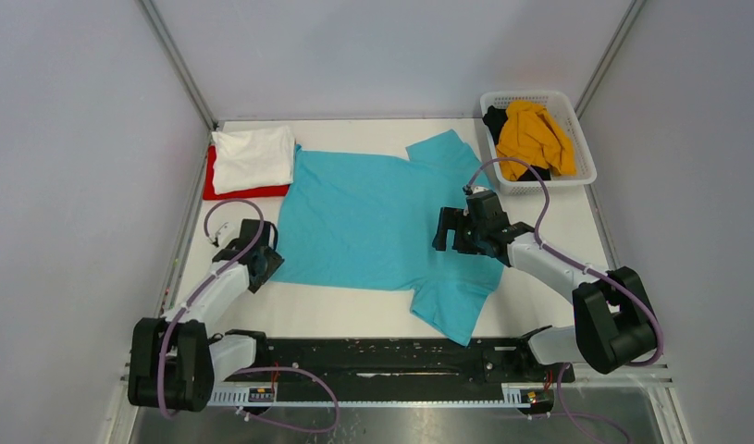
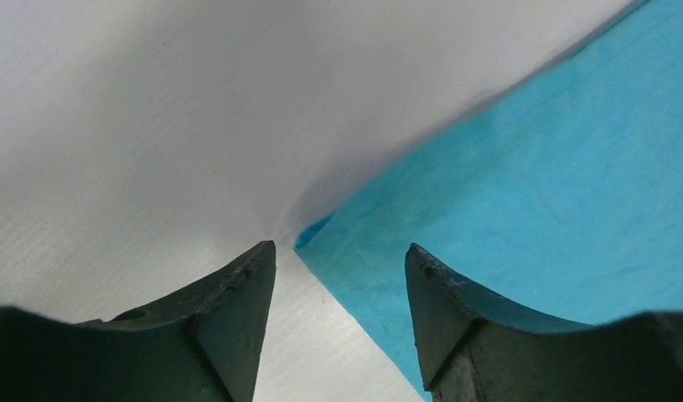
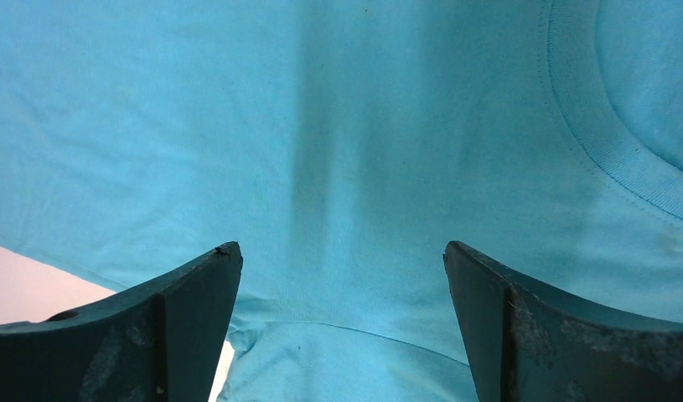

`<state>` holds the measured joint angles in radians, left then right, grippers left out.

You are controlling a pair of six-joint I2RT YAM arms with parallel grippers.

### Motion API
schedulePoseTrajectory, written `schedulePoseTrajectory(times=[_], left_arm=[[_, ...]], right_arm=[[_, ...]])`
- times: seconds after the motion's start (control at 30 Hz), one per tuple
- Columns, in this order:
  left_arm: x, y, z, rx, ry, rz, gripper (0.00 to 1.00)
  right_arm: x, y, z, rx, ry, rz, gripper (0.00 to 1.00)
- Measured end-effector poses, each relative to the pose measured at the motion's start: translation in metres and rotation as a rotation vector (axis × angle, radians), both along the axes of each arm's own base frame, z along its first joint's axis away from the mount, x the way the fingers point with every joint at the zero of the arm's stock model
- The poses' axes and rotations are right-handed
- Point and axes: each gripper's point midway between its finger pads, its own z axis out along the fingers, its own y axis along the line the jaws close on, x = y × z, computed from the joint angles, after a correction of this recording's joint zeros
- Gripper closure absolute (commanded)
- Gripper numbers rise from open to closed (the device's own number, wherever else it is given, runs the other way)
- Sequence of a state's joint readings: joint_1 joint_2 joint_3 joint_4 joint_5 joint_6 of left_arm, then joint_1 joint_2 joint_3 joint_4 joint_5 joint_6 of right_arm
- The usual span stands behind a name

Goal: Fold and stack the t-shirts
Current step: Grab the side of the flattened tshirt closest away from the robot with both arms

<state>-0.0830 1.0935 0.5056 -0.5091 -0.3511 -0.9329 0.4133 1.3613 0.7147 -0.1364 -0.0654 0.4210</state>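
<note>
A turquoise t-shirt [image 1: 373, 217] lies spread flat across the middle of the table, collar to the right. My left gripper [image 1: 265, 261] is open at the shirt's near left corner; in the left wrist view [image 2: 340, 255] its fingers straddle the shirt's corner edge [image 2: 317, 230]. My right gripper [image 1: 444, 231] is open over the shirt near the collar; in the right wrist view [image 3: 342, 255] the shoulder seam [image 3: 380, 331] lies between its fingers and the collar [image 3: 606, 142] is at upper right. A folded white shirt [image 1: 254, 157] lies on a folded red shirt [image 1: 227, 188] at the far left.
A white basket [image 1: 586, 162] at the far right holds an orange shirt [image 1: 535, 137] and a dark garment [image 1: 495, 120]. Grey walls close in the table on the left, back and right.
</note>
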Motion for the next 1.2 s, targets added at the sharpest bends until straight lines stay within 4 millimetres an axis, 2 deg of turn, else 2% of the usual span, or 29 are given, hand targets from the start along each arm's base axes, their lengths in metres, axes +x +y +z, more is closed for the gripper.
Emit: schedulePoseTrajectory(times=[0.1, 0.23, 0.37, 0.43, 0.7, 0.87, 0.97, 1.07, 1.2], left_arm=[[-0.002, 0.002, -0.012, 0.012, 0.048, 0.013, 0.57], [0.009, 0.005, -0.012, 0.025, 0.069, 0.021, 0.67], [0.018, 0.004, -0.013, 0.026, 0.067, 0.015, 0.91], [0.02, 0.003, -0.014, 0.021, 0.061, 0.012, 0.99], [0.018, -0.003, -0.011, -0.01, 0.06, -0.01, 1.0], [0.009, -0.007, -0.002, -0.031, 0.036, -0.019, 1.0], [0.001, -0.007, 0.003, -0.038, 0.019, -0.016, 1.0], [-0.007, -0.006, 0.005, -0.041, 0.008, -0.007, 1.0], [-0.014, -0.005, 0.006, -0.043, 0.005, -0.005, 1.0]], right_arm=[[0.0, 0.0, 0.0, 0.0, 0.0, 0.0, 0.01], [0.0, 0.0, 0.0, -0.002, 0.001, -0.001, 0.01], [0.001, -0.002, -0.001, -0.009, -0.002, -0.006, 0.0], [0.001, -0.004, -0.001, -0.018, -0.002, -0.013, 0.0], [-0.003, -0.007, -0.005, -0.035, 0.018, -0.019, 0.0], [-0.016, -0.016, -0.007, -0.088, 0.049, -0.03, 0.01], [-0.032, -0.011, 0.002, -0.105, 0.046, 0.008, 0.03], [-0.057, 0.0, 0.011, -0.109, 0.039, 0.075, 0.08], [-0.11, 0.014, 0.005, -0.107, 0.109, 0.193, 0.14]])
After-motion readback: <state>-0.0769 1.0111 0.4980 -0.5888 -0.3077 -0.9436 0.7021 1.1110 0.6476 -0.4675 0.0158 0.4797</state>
